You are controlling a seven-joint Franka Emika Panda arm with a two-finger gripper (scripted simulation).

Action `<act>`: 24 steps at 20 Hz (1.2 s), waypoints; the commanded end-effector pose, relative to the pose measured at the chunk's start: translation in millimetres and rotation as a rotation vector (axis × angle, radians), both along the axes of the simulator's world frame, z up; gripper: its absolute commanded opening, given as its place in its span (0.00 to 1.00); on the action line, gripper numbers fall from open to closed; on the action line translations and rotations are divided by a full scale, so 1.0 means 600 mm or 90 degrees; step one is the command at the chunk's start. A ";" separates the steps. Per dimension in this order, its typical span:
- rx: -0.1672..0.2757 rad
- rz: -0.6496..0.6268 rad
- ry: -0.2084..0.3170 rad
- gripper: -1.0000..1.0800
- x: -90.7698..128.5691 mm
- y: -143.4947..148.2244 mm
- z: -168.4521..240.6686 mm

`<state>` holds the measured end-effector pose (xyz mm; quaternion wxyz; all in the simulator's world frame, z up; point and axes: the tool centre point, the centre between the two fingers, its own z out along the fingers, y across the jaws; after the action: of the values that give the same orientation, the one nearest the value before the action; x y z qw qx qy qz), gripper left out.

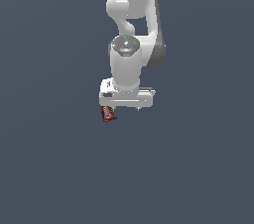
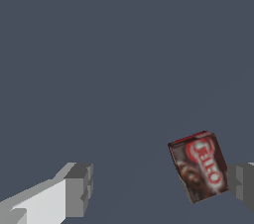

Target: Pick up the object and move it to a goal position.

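Just tool [image 2: 158, 191] wide apart, red box [image 2: 198, 165] beside 1 finger [image 2: 241, 184].

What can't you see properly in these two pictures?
- Exterior view: the tool's fingers are hidden under the white hand, so its grip is unclear.
- Exterior view: the print on the red box is too small to read.
- Wrist view: one finger beside the box is cut off by the picture's edge; whether they touch is unclear.
- No goal marker shows in either view.

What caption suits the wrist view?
Open white gripper straddling a small dark red rectangular box, which sits beside one finger.
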<state>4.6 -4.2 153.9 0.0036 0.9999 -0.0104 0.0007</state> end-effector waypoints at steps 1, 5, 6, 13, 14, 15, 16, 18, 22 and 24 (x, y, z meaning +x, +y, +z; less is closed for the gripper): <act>0.000 0.000 0.000 0.96 0.000 0.000 0.000; -0.001 -0.006 -0.011 0.96 0.007 -0.008 0.014; -0.001 -0.009 -0.017 0.96 0.010 -0.012 0.021; -0.002 -0.022 -0.039 0.96 0.023 -0.026 0.050; -0.002 -0.021 -0.038 0.96 0.022 -0.025 0.048; -0.002 -0.019 -0.037 0.96 0.022 -0.026 0.046; -0.002 -0.017 -0.037 0.96 0.021 -0.027 0.044; -0.003 -0.011 -0.036 0.96 0.018 -0.032 0.039; -0.003 0.008 -0.033 0.96 0.010 -0.045 0.022; -0.003 0.020 -0.030 0.96 0.004 -0.053 0.010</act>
<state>9.7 -32.1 165.2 0.0058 0.9996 -0.0014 0.0260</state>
